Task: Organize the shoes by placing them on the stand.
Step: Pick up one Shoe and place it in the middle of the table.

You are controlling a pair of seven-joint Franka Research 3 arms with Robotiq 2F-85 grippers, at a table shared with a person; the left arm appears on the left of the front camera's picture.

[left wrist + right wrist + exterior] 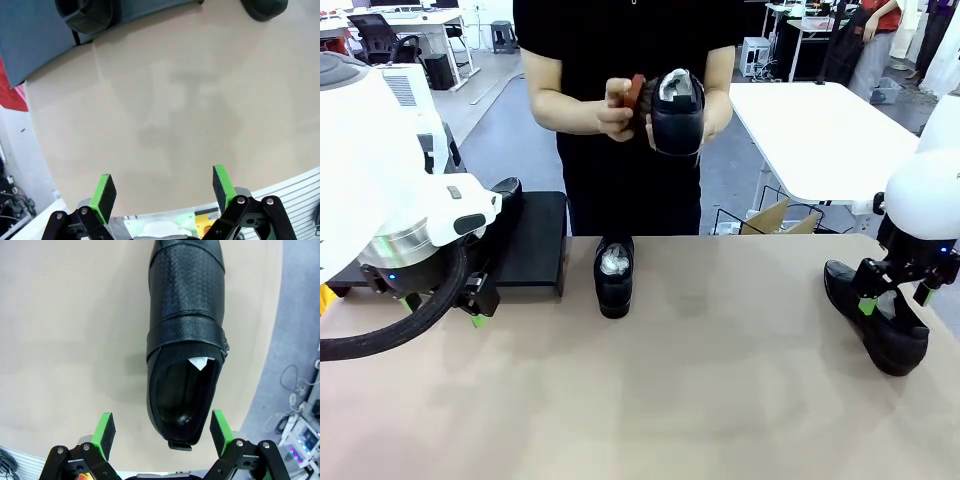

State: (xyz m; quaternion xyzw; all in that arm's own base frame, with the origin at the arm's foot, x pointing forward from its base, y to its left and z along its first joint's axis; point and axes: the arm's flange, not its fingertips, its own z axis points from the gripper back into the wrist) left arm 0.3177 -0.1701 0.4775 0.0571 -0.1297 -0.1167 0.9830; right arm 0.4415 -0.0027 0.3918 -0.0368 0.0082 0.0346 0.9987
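Left gripper (162,192), jaws open, before stand (535,240), right gripper (162,432), jaws open over shoe 1 (185,340) far right of stand, shoe 2 (614,278) just right of stand, shoe 3 (677,115) in person's hands (610,108)

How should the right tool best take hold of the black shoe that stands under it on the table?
Probably at the heel end, across the side walls of the opening, coming straight down from above. The shoe stands on its sole, opening up, and its heel lines up between the green pads of the open right tool.
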